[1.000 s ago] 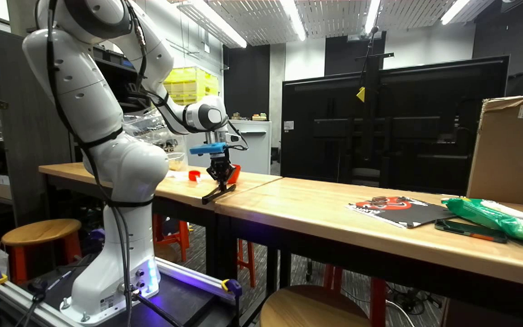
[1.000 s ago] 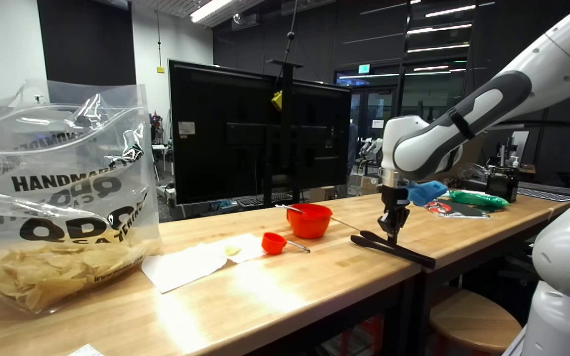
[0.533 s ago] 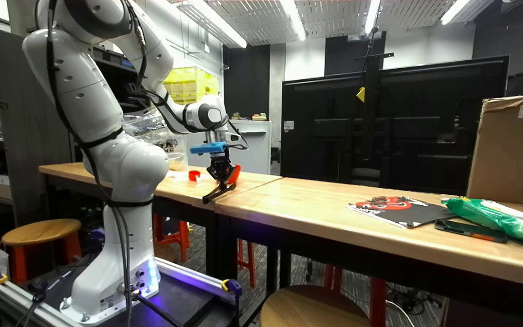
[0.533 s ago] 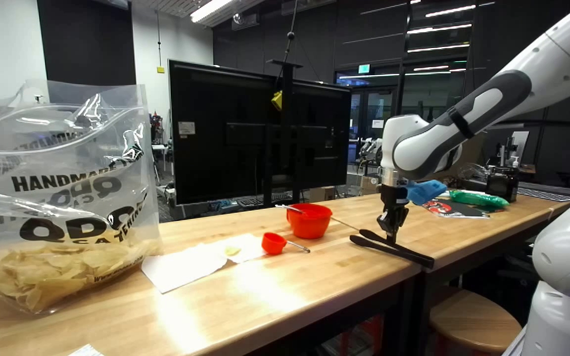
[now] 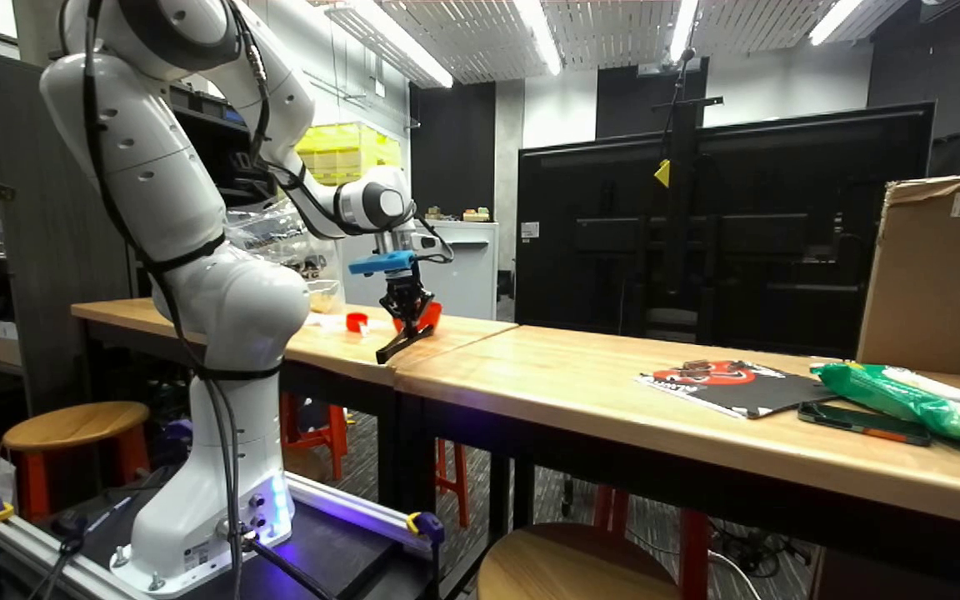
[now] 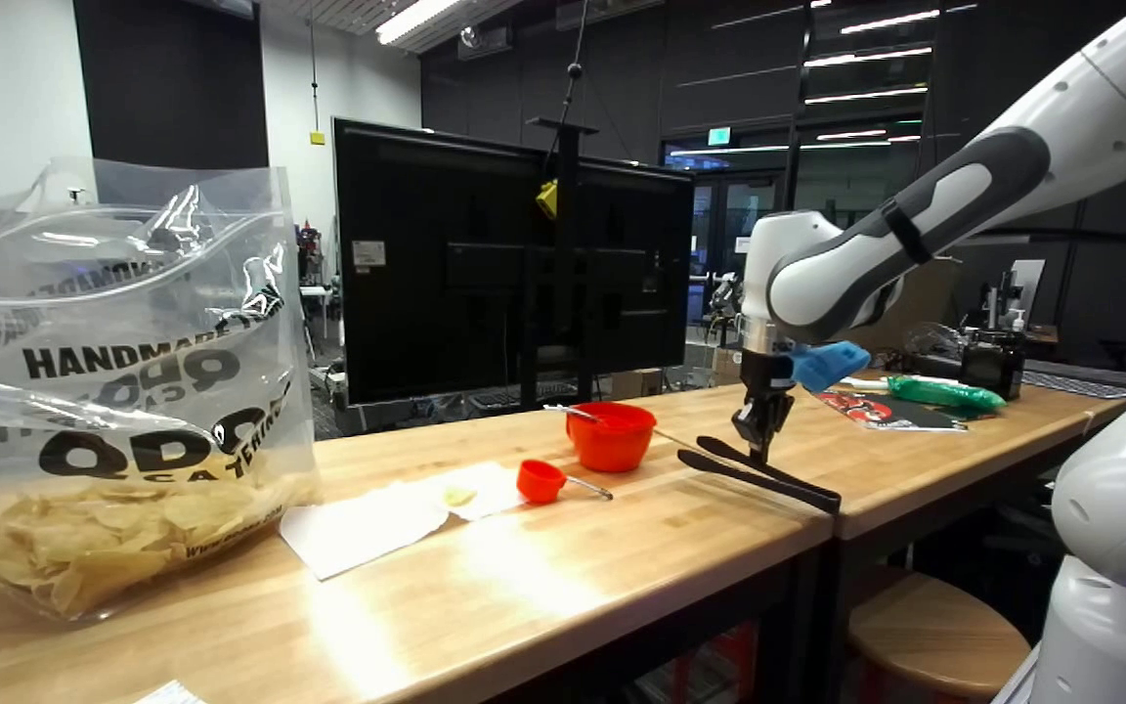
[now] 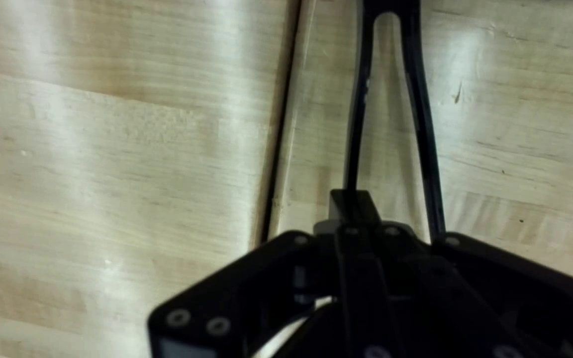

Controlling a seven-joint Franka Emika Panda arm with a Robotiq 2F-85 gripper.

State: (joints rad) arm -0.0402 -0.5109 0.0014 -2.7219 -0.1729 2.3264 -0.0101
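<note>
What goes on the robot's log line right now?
claw: shut on one side of black tongs | red bowl: on table | chip bag: on table

Table point(image 5: 580, 367) viewed three ways

Across it, a screen point(image 5: 780, 242) was faced in both exterior views, from beside the arm point(image 5: 255, 308) or from near the bag point(image 6: 133, 460). From the wrist, the tongs point(image 7: 420, 107) were looked down on, close up.

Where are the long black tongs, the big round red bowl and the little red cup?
Long black tongs point(image 7: 425, 129), wrist view: one arm.
Big round red bowl point(image 6: 614, 450), an exterior view: outer wall.
Little red cup point(image 6: 540, 488), an exterior view: outer wall.
</note>
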